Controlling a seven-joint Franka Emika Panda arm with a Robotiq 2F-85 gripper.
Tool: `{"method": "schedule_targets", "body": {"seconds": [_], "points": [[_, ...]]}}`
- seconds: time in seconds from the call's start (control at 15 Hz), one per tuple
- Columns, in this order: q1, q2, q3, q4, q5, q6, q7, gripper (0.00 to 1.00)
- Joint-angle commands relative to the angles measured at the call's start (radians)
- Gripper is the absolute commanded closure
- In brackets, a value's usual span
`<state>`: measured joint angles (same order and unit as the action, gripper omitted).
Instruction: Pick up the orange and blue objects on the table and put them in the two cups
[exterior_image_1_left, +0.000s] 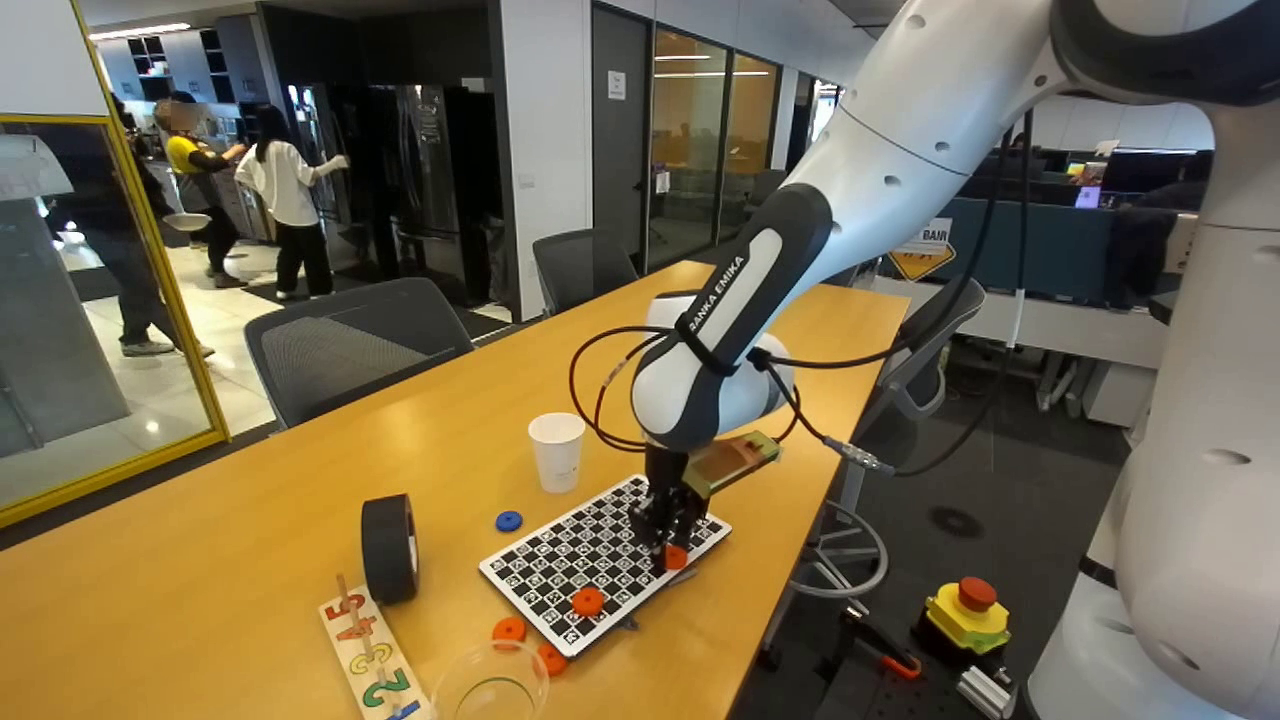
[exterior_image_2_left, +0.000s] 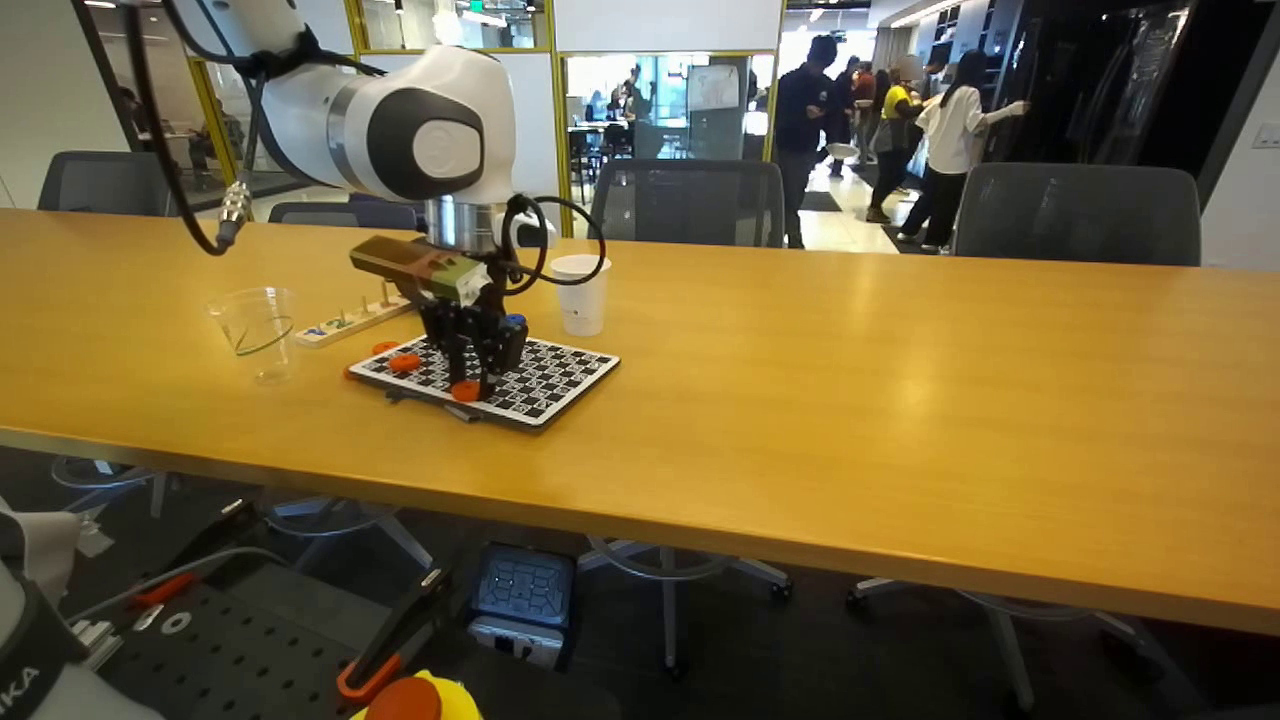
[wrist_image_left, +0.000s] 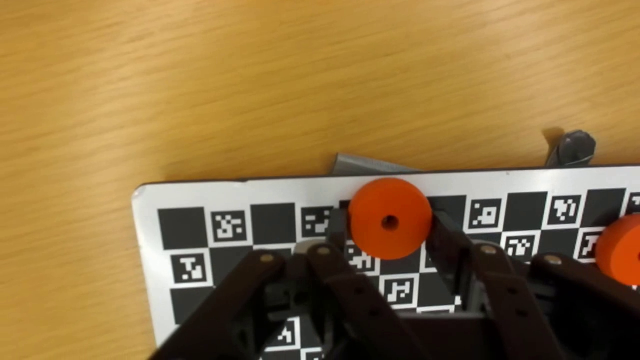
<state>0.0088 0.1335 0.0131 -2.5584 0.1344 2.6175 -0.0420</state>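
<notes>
In an exterior view: small round blue disc on brown wooden desk, near white paper cup, beside black-and-white checkered board. Round orange disc on board, two more orange discs by its near-left edge. In an exterior view: clear plastic cup left of board, white paper cup on far side. Wrist view: jaws gripping orange disc with centre hole at board edge.
</notes>
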Motion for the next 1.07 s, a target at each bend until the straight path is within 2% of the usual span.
{"method": "schedule_targets", "body": {"seconds": [0.0,0.33,0.47,1.0], "points": [[0.014,-0.010,-0.006,0.011,-0.061,0.006,0.080,0.77],[0.067,-0.058,-0.001,0.050,-0.272,-0.038,0.251,0.77],[0.088,-0.075,0.014,0.068,-0.325,-0.050,0.283,0.77],[0.172,-0.152,0.141,0.064,-0.324,-0.010,0.199,0.77]]}}
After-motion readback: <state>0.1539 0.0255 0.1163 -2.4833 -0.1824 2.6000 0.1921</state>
